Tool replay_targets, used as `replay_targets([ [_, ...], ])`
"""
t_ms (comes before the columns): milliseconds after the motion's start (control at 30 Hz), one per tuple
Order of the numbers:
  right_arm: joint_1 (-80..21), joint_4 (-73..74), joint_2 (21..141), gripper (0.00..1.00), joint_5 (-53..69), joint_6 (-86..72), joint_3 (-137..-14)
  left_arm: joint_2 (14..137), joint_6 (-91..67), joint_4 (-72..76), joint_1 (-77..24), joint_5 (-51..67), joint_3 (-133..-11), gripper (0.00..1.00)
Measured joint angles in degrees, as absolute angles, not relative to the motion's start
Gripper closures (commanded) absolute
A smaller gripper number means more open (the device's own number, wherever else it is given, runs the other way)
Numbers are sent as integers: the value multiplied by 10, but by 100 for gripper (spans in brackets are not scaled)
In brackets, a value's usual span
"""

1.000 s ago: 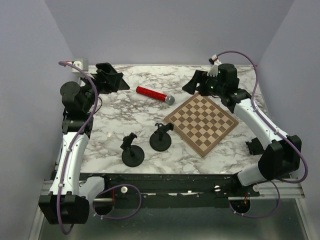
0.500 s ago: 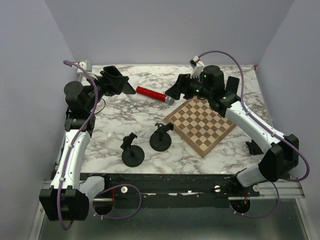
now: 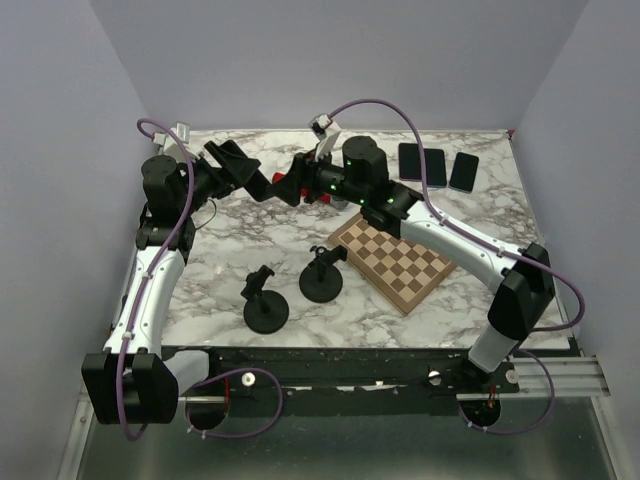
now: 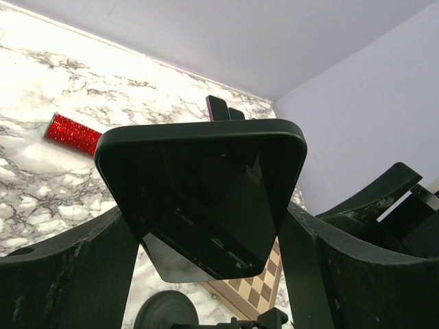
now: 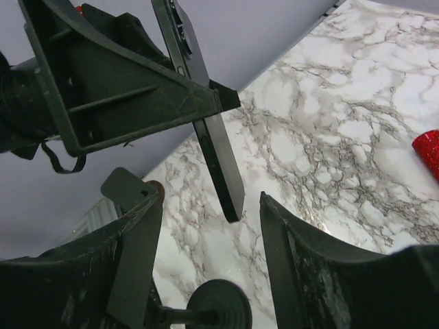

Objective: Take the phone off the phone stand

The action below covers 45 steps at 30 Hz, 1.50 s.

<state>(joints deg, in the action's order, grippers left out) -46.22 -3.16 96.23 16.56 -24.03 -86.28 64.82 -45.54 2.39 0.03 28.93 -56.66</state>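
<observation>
While left jaws clamp phone (image 4: 206, 192), its long axis aims rightward into open right jaws.

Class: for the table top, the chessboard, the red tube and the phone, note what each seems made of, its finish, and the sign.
Table top: marble or marble-print laminate, smooth; grey veins on white.
Chessboard: wood or veneer, matt; light and dark brown squares.
Red tube: glitter coating, core unclear; sparkling grain.
Phone: glossy glass face, dark rim; it shows reflections.

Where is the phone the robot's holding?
Top view, far left: the phone is held aloft in the left gripper, with the right gripper open beside it.
</observation>
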Motion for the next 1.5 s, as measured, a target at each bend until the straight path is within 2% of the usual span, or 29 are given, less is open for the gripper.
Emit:
replay_targets([
  [367, -483, 3, 1024, 51, 116, -220, -917, 648, -469, 20, 0, 294, -567, 100],
  [933, -487, 3, 1038, 54, 116, -215, -917, 663, -486, 11, 0, 318, -567, 100],
  [1067, -488, 3, 1047, 62, 117, -214, -917, 663, -487, 11, 0, 319, -567, 100],
  [1100, -489, 3, 1048, 67, 117, -214, -917, 663, -488, 11, 0, 319, -567, 100],
  [1233, -492, 1, 1049, 98, 121, -208, -917, 664, -490, 10, 1, 318, -567, 100],
  [1433, -502, -14, 1047, 99, 122, -206, -908, 668, -489, 8, 3, 320, -567, 100],
  [1500, -502, -24, 1044, 99, 121, -206, -898, 670, -487, 7, 3, 324, -567, 79],
])
